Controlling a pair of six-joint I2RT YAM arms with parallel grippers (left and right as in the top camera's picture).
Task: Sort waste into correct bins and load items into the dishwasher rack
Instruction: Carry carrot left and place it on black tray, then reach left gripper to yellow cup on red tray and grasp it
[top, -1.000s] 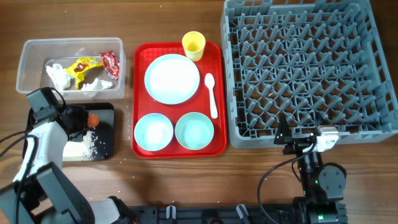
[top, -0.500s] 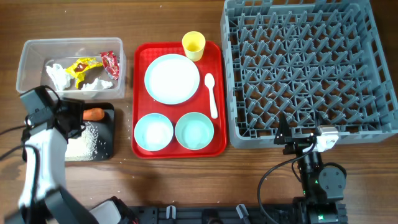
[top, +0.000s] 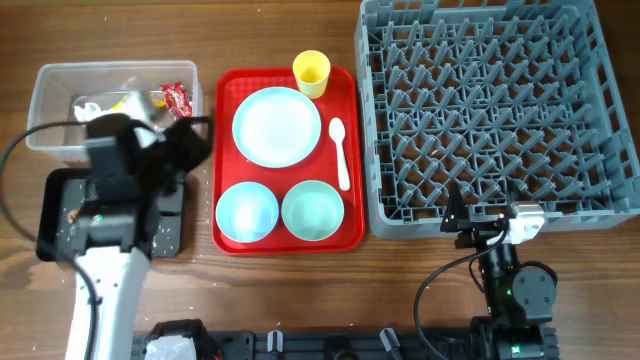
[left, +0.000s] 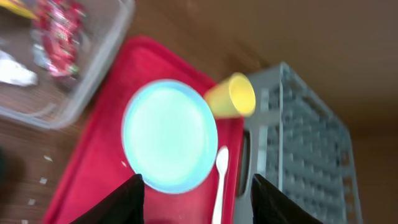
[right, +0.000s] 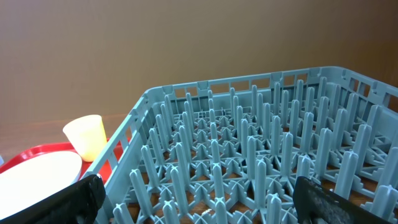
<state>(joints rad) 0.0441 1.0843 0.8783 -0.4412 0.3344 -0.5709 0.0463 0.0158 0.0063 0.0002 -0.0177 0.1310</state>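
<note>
My left gripper (top: 197, 138) (left: 196, 202) is open and empty, at the red tray's left edge, over the near corner of the clear tub (top: 45, 100) and the black tray (top: 55, 215). It faces the pale blue plate (top: 276, 126) (left: 169, 135), yellow cup (top: 311, 72) (left: 231, 96) and white spoon (top: 340, 150) (left: 219, 180). Two bowls (top: 247, 212) (top: 313, 210) sit on the tray's front. A red wrapper (top: 177, 97) (left: 56, 31) lies in the tub. The arm hides the carrot. My right gripper (top: 455, 215) (right: 199, 205) is open and empty at the grey rack's (top: 495, 110) (right: 249, 149) front edge.
The red serving tray (top: 225, 245) (left: 93, 168) lies between the bins and the rack. A few white grains show on the black tray beside my left arm. Bare wooden table runs along the front.
My left gripper has let go of the carrot over the black tray and swung right, toward the red tray. The right arm has not moved.
</note>
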